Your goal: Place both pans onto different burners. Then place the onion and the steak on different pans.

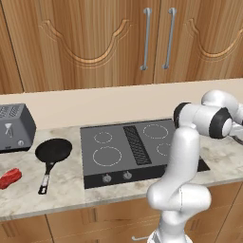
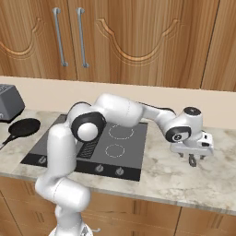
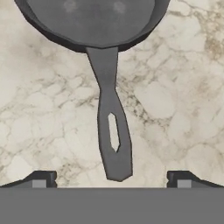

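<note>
Right under the gripper lies the grey pan handle on the counter, right of the cooktop. Its fingers are wide apart, holding nothing. A crooked pinch could spin the pan away.

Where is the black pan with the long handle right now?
In the left base view, the black pan sits on the marble counter, left of the cooktop, in front of the toaster, with the steak nearby.
</note>
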